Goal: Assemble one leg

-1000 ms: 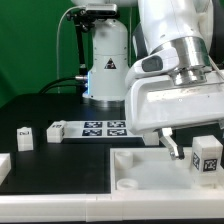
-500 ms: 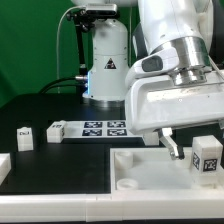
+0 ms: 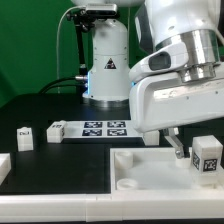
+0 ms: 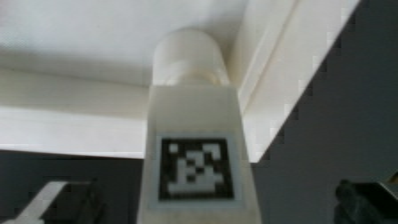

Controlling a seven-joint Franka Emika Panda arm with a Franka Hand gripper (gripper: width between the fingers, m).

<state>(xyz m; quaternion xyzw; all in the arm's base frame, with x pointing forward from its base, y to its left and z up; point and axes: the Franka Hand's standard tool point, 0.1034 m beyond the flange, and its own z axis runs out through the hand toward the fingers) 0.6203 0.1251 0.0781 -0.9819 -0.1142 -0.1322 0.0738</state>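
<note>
Gripper [image 3: 188, 152]: jaws spread wide, nothing clamped between them; one dark fingertip shows beneath the big white hand housing, hanging just above the panel at the exterior view's right. Leg [image 4: 192, 140]: in the wrist view a white blocky peg with a rounded end stands directly in line with the open jaws, its tagged face toward the camera, its far end up against the white panel behind it; whether it is seated in a corner socket or only resting there cannot be told from these views. Leg at the exterior view's right [image 3: 207, 156]: upright on the panel, just beside the fingertip, apart from it; probably the same peg, though that is a judgement. Progress: the peg appears brought to the panel [image 3: 140, 172] and let go; what seems left is confirming or tightening the seat, and that is a guess. Spare pegs: one [image 3: 25, 133] and another [image 3: 55, 130] lie on the black table [image 3: 60, 165], well apart from the gripper. Marker board [image 3: 104, 127]: flat white strip of square tags beside them. Writing: none legible; only black-and-white square tags on pegs and board, and a dark triangular mark on the white robot base [image 3: 108, 60], too small to read.
</note>
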